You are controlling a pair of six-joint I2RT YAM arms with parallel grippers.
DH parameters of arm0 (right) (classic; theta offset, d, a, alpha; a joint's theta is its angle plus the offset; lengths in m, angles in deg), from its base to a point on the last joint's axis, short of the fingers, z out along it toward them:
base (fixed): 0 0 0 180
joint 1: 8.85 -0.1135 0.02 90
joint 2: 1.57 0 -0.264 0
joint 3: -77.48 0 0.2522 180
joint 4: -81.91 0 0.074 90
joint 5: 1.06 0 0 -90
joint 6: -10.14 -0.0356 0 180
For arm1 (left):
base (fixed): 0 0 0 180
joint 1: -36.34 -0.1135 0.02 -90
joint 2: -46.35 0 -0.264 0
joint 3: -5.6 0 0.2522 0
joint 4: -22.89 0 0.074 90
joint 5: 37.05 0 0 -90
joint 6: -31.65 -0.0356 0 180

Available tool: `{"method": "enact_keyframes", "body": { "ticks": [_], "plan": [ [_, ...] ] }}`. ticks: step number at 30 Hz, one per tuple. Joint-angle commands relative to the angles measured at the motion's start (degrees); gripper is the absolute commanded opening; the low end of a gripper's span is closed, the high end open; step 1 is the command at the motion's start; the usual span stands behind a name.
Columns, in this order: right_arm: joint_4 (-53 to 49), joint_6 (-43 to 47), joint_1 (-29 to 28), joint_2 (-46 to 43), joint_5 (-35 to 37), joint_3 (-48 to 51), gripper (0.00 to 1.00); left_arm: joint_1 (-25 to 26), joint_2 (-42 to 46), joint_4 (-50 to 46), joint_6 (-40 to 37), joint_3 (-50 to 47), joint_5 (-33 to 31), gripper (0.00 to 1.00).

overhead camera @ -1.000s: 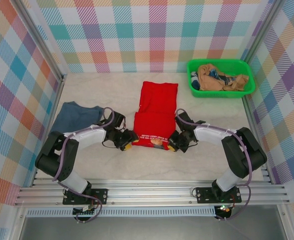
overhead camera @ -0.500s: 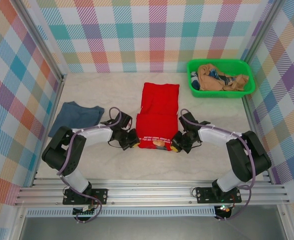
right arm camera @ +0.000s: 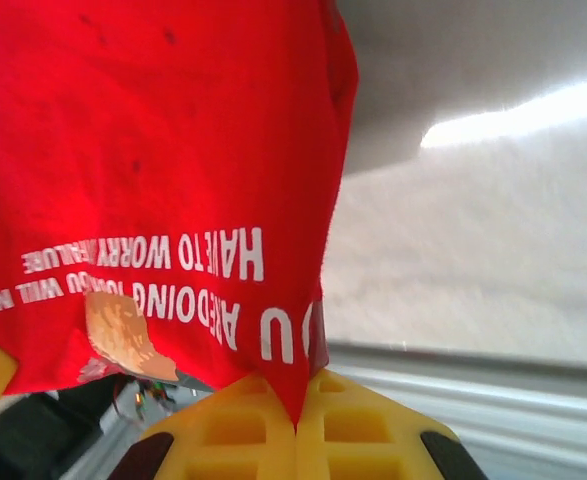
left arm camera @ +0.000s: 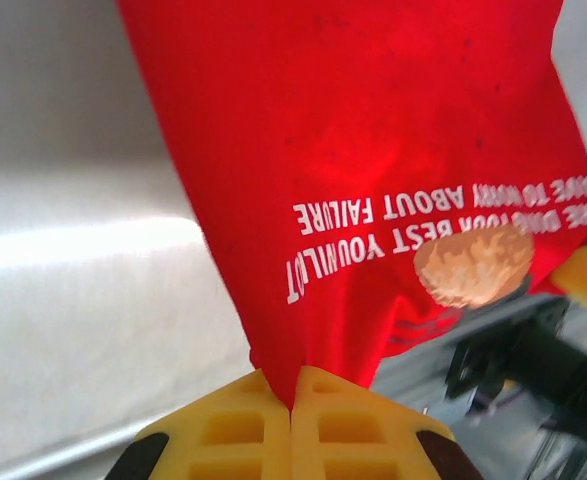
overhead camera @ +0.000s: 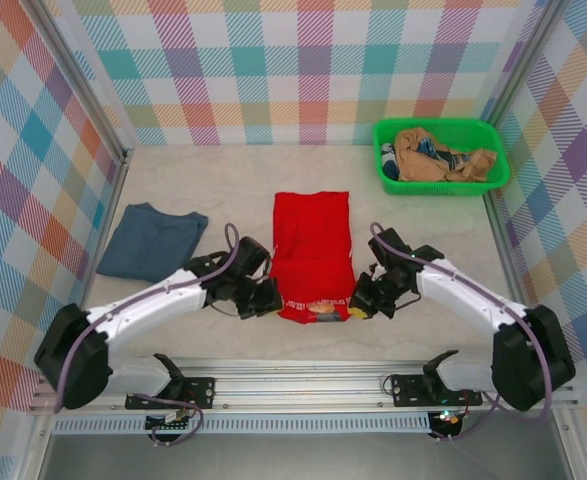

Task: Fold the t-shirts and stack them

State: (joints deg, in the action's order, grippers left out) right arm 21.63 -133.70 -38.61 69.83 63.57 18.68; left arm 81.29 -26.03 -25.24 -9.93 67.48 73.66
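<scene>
**Both grippers pinch the red t-shirt's near corners; basket holds crumpled cloth**

The pale tabletop [overhead camera: 223, 180] carries everything, with plaid walls on three sides. The red t-shirt [overhead camera: 311, 250] is the largest thing on it, a long narrow strip in the middle running away from the arms. Its near edge bears lines of white lettering and a tan printed picture, seen clearly from both wrist cameras. The slate-blue t-shirt [overhead camera: 151, 240] lies flat at the left, near the wall and well apart from the red one.

The green basket [overhead camera: 443, 187] stands in the far right corner, against the right wall. Inside it sits a crumpled heap of tan cloth [overhead camera: 443, 160], with a bit of blue-and-white fabric showing at its left side; what garments these are cannot be told.

The left gripper [left arm camera: 291, 385] is clamped on the near left corner of the red t-shirt, its yellow fingers pressed together with cloth between them. The right gripper [right arm camera: 295, 400] is clamped the same way on the near right corner. From above, the two grippers flank the printed edge.
</scene>
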Motion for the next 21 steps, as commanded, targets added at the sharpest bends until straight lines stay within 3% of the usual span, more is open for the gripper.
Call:
{"method": "enact_keyframes", "body": {
  "ticks": [1, 6, 11, 16, 21],
  "plan": [
    [-12.18, 2.21, -0.80, -7.11, -4.44, 0.58, 0.00, 2.96, 6.68, -9.06, 1.96, -1.17, 1.08, 0.00],
    [-17.09, -0.93, -0.83, -12.99, -6.62, -3.56, 0.00, 3.66, 10.91, -13.61, 4.73, 2.74, -1.44, 0.00],
    [-16.02, -0.90, -0.50, -7.32, -4.82, -12.27, 0.00, 3.09, 7.39, -12.04, 6.44, 8.47, -6.29, 0.00],
    [-18.85, 2.47, 2.75, 1.48, 0.38, -24.51, 0.00, -2.97, 3.50, -13.46, 5.09, 16.70, -10.18, 0.00],
    [-15.22, 4.27, 6.01, 10.21, -2.62, -31.66, 0.00, -9.92, -2.56, -9.28, 4.28, 20.75, -5.43, 0.00]
  ]
}}
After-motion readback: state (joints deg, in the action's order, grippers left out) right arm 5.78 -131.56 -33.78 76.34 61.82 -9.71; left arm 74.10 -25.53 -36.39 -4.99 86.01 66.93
